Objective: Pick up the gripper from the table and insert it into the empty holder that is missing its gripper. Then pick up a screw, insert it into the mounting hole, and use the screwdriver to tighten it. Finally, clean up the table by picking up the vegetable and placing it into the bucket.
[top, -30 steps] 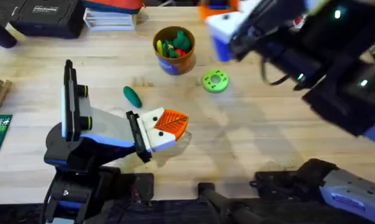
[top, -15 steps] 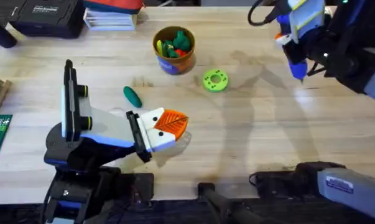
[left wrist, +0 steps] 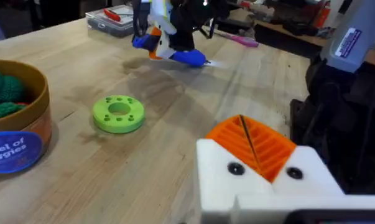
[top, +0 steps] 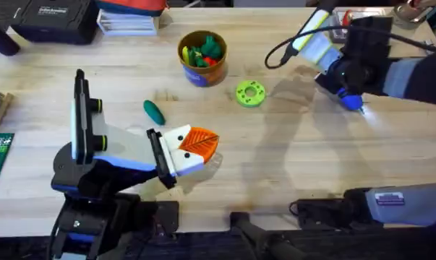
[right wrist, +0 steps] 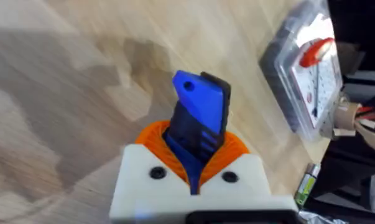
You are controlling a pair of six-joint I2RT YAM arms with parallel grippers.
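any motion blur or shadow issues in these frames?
Overhead: right pincer smeared by motion, its soft shadow cast on the table; the vegetable sharp. Left wrist: the bucket slightly soft. Right wrist: tabletop streaked, blue part between the orange pads sharp.

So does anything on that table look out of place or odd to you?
One thing: a small dark green vegetable lies loose on the bare wood, while similar toy pieces sit inside the bucket nearby. A lime-green disc also lies alone. Nothing looks spilled or broken. The right gripper holds a blue tool.
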